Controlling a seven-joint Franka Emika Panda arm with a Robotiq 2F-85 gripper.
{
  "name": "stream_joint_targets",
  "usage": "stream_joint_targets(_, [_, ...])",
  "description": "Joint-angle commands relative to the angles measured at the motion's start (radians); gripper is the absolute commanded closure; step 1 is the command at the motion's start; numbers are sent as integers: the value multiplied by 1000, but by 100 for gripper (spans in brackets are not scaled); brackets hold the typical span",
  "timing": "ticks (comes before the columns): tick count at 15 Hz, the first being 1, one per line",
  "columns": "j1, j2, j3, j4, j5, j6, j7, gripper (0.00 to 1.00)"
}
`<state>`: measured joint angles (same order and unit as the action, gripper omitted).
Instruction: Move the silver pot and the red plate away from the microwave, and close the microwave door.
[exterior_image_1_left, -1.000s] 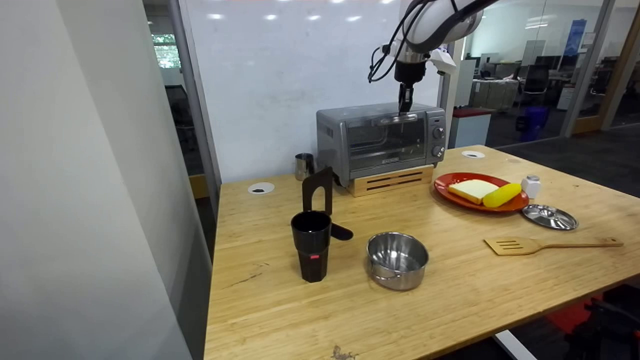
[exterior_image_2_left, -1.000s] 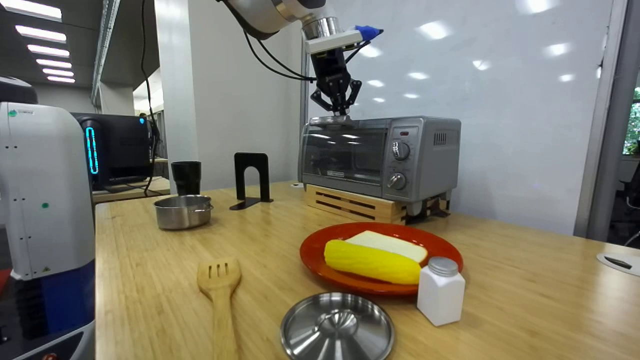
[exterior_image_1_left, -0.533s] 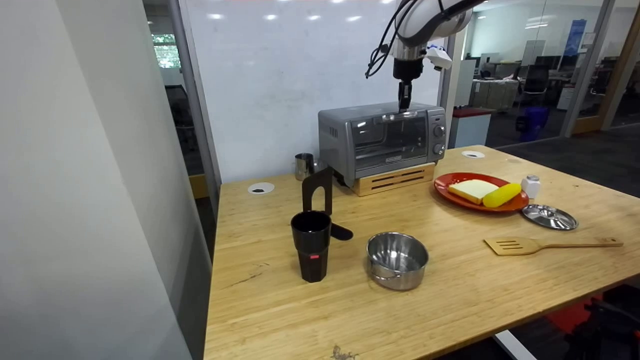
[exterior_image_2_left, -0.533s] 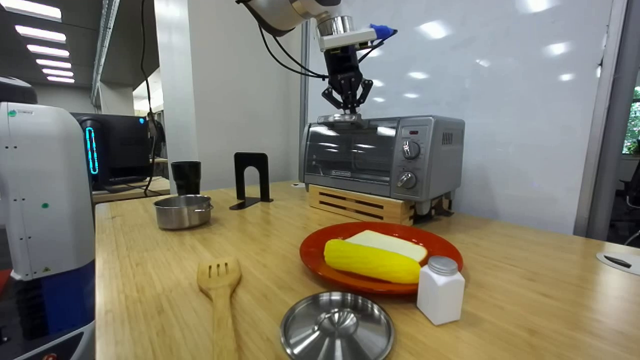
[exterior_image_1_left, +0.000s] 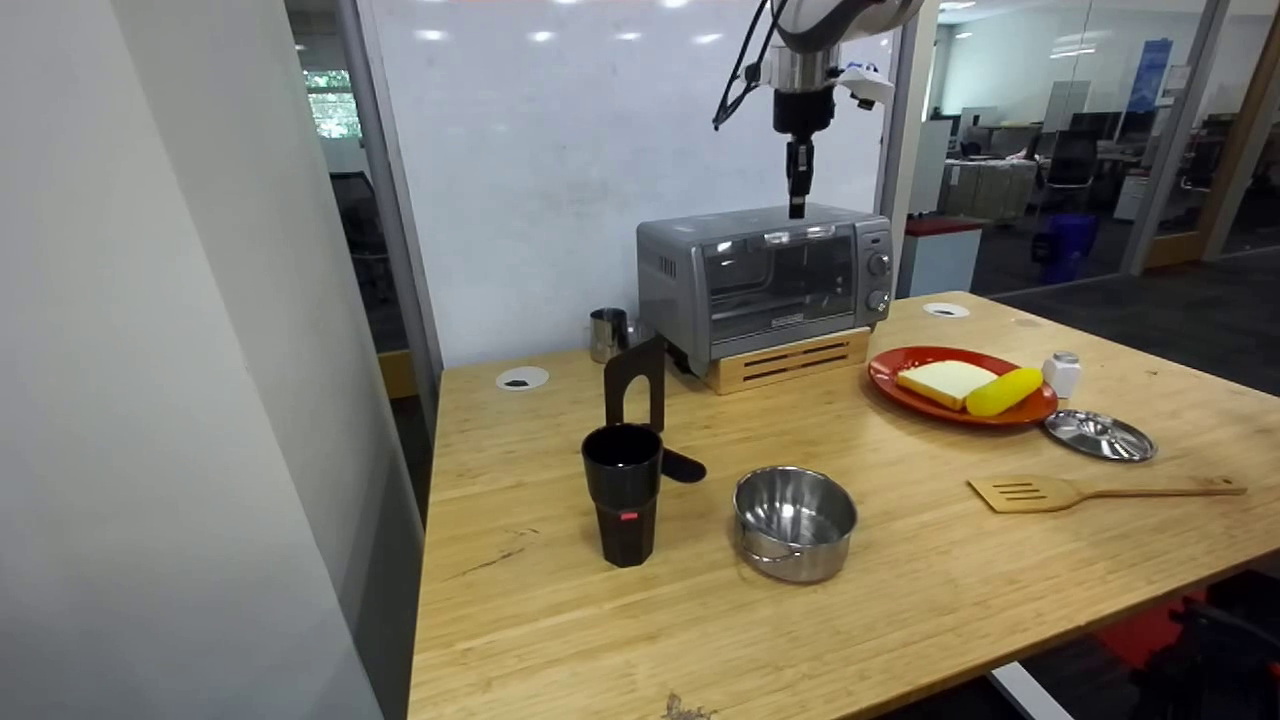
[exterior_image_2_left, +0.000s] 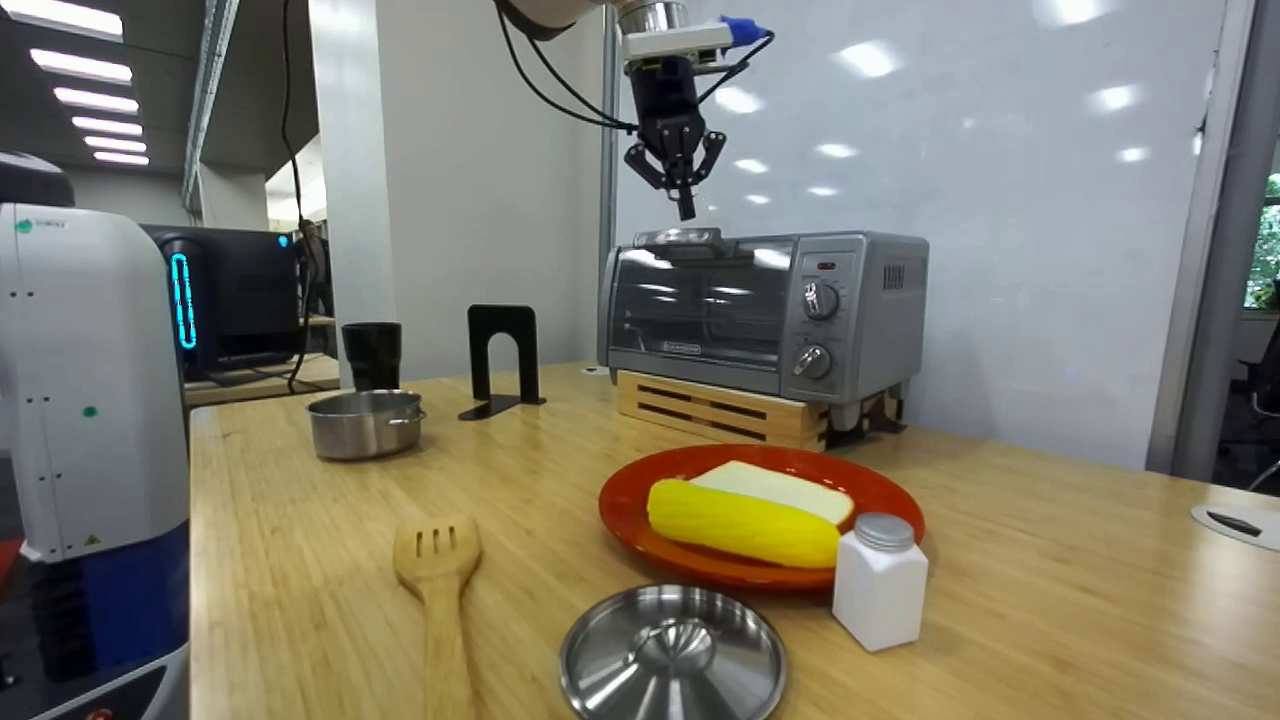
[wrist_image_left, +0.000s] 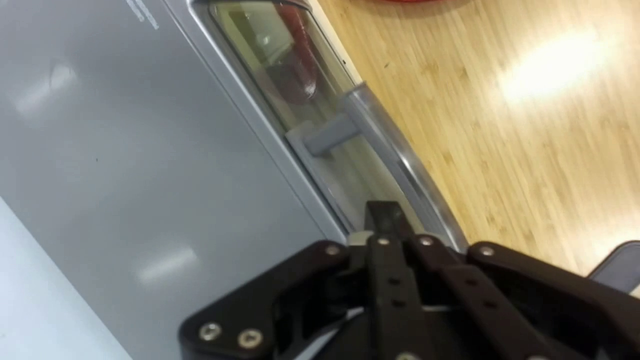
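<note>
You are, by my judgement, handling the last step, closing the microwave door (exterior_image_2_left: 695, 315), and it is looking done: in both exterior views the door is sitting level with the front of the microwave (exterior_image_2_left: 890, 320), and the wrist view is showing no wide gap along its top. The clearing steps are looking finished too. The silver pot (exterior_image_1_left: 795, 550) is standing upright in front of the microwave, well apart from it; the red plate (exterior_image_2_left: 622, 505), carrying bread (exterior_image_2_left: 785, 488) and a yellow corn-like piece (exterior_image_2_left: 740, 523), is lying near the microwave, in front of the end with the knobs (exterior_image_2_left: 812, 362), and neither is blocking the door. I am reckoning that your next move is calling for lifting straight up and clear of the microwave without catching the handle (exterior_image_2_left: 680, 240); if you are doubting the fit, a light push on the upper front of the microwave is worth adding first. As for your gripper (exterior_image_2_left: 686, 206), its fingers (wrist_image_left: 385, 215) are hanging clenched, tips meeting with no space between, and they are grasping nothing. They are hovering just above the handle, touching neither it nor the microwave.
</note>
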<state>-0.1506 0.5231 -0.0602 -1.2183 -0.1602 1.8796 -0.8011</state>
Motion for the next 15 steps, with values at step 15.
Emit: stream_joint_targets(15, [266,-460,76,-519,-92,-4,579,72])
